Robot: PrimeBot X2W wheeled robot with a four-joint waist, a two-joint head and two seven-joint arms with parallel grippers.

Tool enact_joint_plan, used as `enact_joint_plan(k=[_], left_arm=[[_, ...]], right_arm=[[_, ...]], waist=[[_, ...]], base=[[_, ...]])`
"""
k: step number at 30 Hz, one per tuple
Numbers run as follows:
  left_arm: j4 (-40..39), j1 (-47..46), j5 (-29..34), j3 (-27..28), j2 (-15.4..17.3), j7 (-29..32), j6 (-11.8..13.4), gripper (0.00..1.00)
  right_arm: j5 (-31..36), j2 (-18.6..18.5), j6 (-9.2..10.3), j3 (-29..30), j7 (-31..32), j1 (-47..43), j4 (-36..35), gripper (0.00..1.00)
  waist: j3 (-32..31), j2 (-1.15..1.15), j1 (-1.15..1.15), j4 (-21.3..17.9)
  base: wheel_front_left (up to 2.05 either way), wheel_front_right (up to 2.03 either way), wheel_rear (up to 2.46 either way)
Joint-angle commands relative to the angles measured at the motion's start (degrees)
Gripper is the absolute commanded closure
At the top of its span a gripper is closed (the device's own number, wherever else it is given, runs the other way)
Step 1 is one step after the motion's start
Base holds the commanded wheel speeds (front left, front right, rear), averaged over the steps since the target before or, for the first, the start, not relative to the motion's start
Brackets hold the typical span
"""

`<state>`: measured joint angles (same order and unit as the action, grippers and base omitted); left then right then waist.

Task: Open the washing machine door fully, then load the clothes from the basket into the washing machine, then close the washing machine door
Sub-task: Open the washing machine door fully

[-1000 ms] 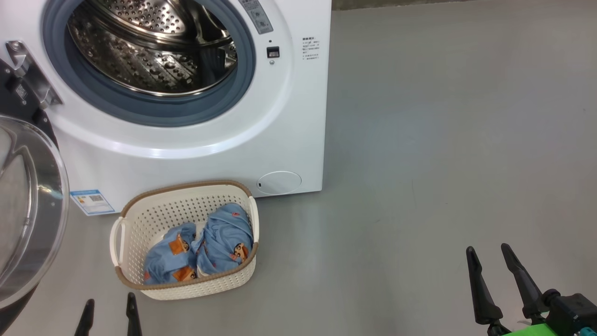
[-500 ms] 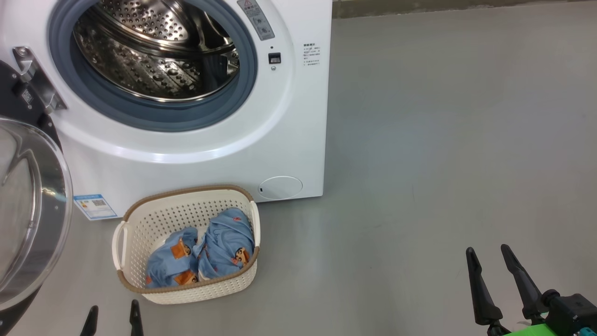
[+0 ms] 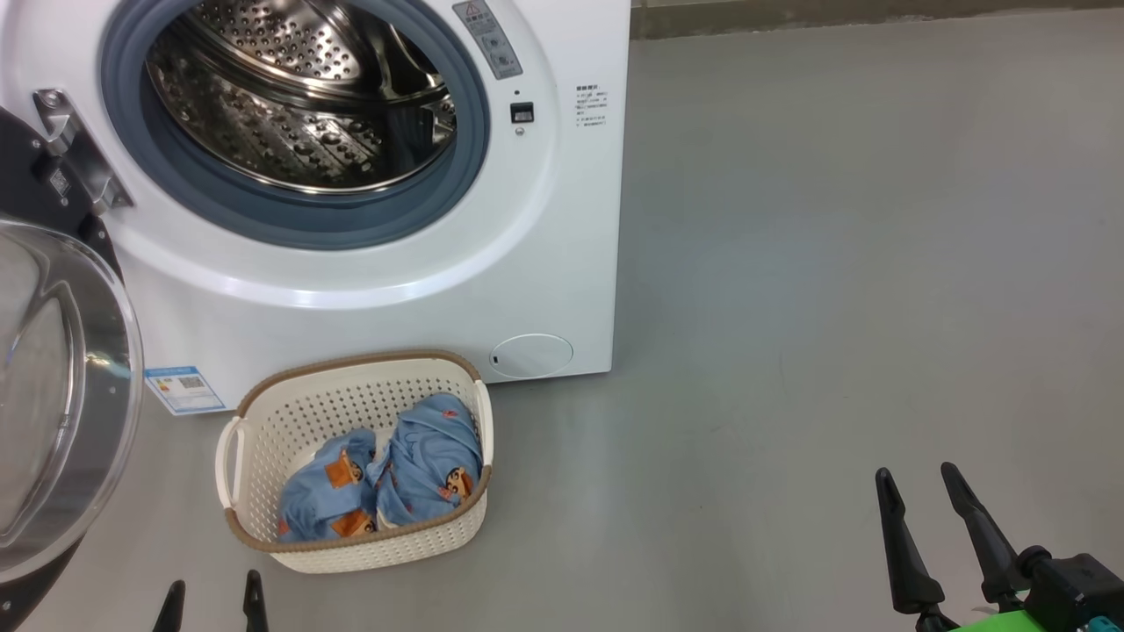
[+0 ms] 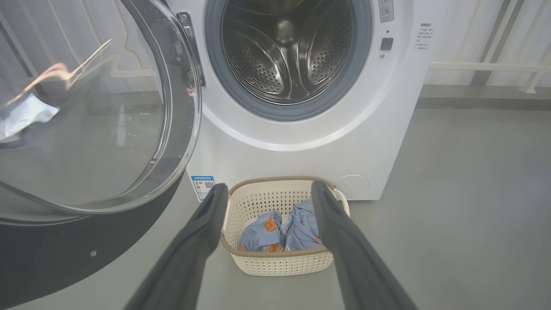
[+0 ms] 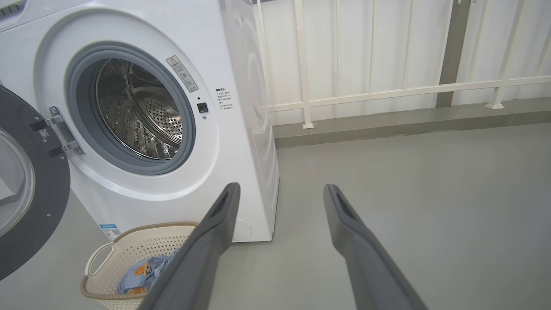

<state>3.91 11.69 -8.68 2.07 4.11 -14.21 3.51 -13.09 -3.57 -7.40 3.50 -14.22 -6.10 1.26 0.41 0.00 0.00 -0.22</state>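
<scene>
The washing machine door stands open; clothes lie in the basket.
The left gripper near the basket and the right gripper far right both gape released, holding nothing.

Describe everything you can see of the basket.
The basket is a small rectangular cream plastic tub with perforated walls, a brown woven-look rim and a white handle at each end. It stands upright on the grey floor, close in front of the washing machine, and holds the crumpled blue clothes. Nothing else touches it.
</scene>
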Motion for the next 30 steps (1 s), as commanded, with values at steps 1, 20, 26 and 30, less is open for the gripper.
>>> enact_joint_plan(k=[1, 20, 26, 30], left_arm=[[-0.9, -2.5, -0.6, 1.6, 0.7, -0.7, 0.1, 0.00], [0.1, -3.3, -1.0, 1.0, 0.7, -0.8, 0.3, 0.00], [0.2, -3.7, -1.1, 1.1, 0.7, -0.8, 0.2, 0.00], [0.3, -4.2, -0.8, 1.2, 0.9, -0.8, 0.3, 0.00]], right_arm=[[0.7, -0.4, -0.09, -1.5, -0.1, 0.6, -1.2, 0.00], [0.6, -0.3, -0.09, -1.2, -0.2, 0.4, -0.9, 0.00], [0.6, -0.4, -0.09, -1.1, -0.2, 0.6, -0.9, 0.00], [0.5, -0.4, -0.09, -1.3, -0.2, 1.0, -0.9, 0.00]], waist=[[-0.1, 0.00, 0.00, 0.0], [0.2, 0.00, 0.00, 0.7], [0.7, 0.00, 0.00, 1.0], [1.2, 0.00, 0.00, 1.1]], base=[[0.00, 0.00, 0.00], [0.00, 0.00, 0.00], [0.00, 0.00, 0.00], [0.00, 0.00, 0.00]])
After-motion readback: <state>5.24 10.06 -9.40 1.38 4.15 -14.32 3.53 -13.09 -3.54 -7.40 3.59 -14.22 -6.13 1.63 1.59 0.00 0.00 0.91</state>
